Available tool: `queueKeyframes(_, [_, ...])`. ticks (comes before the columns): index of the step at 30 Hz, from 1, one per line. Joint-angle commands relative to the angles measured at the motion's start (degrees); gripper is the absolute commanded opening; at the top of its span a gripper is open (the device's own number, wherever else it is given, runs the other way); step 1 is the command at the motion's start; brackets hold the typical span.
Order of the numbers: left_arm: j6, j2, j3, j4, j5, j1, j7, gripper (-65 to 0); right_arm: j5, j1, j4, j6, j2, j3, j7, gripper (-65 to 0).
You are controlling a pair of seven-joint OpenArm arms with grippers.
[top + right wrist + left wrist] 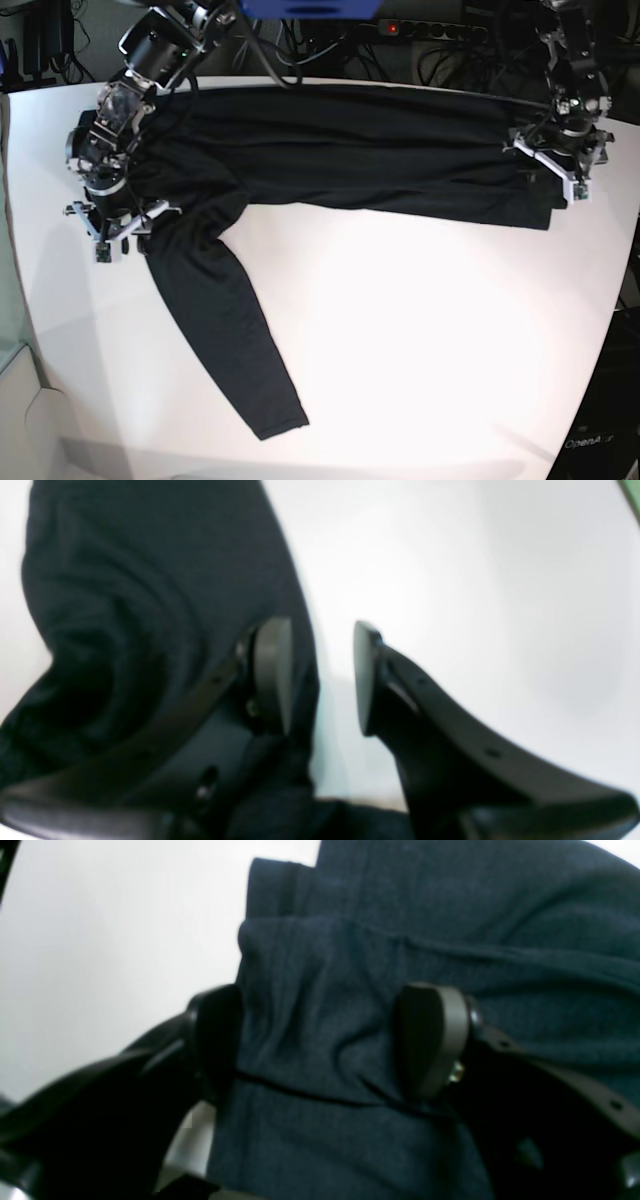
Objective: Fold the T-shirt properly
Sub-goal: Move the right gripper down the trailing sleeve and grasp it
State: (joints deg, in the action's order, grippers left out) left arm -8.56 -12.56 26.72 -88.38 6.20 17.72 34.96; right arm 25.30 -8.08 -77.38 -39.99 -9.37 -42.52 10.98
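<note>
The dark T-shirt [350, 150] lies stretched across the far part of the white table [430, 350], folded lengthwise. One long sleeve [220, 320] trails from the left toward the front middle. My left gripper [560, 172] is at the shirt's right end. In the left wrist view this left gripper [325, 1040] stands wide open astride a layered fold of the T-shirt [450, 915]. My right gripper [118, 222] is at the shirt's left end, by the shoulder. The right wrist view shows this right gripper [320, 677] with its jaws apart, one finger over the T-shirt [125, 580] edge, the other over bare table.
Cables and a power strip [440, 30] run behind the table's far edge. The table's rounded right edge [618, 300] drops to a dark floor. Its left edge [25, 330] is close to my right arm.
</note>
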Motion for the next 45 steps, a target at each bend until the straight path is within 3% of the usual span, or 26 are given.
queueKeyframes(1, [0.51,-0.50,0.14,-0.37,-1.41,0.26,1.83,-17.9,-0.55,-1.37,-0.37,-0.01,0.37,0.19,-1.18,-42.4])
queueKeyframes(17, [0.51,0.56,-0.21,-1.07,-1.76,-0.44,1.92,-17.9,-0.55,-1.73,2.35,-0.01,0.37,0.37,-1.27,-42.4])
queueKeyframes(24, [0.51,0.64,-0.21,-1.95,-1.67,-1.50,2.36,-17.9,1.29,-7.00,9.74,-0.01,2.99,0.37,-1.44,-42.4])
queueKeyframes(34, [0.51,0.64,-0.13,-2.74,-1.76,-1.50,2.36,-17.9,5.16,-12.36,9.65,-0.01,4.84,0.02,-1.44,-42.4])
queueKeyframes(41, [0.51,0.64,-0.13,-2.74,-1.76,-1.58,2.45,-17.9,5.34,-15.18,9.82,-0.01,4.84,0.37,-1.62,-42.4])
queueKeyframes(45, [0.51,0.64,-0.13,-2.74,-1.76,-1.58,2.45,-17.9,5.43,-16.58,11.67,-0.01,4.75,3.97,-1.62,-42.4])
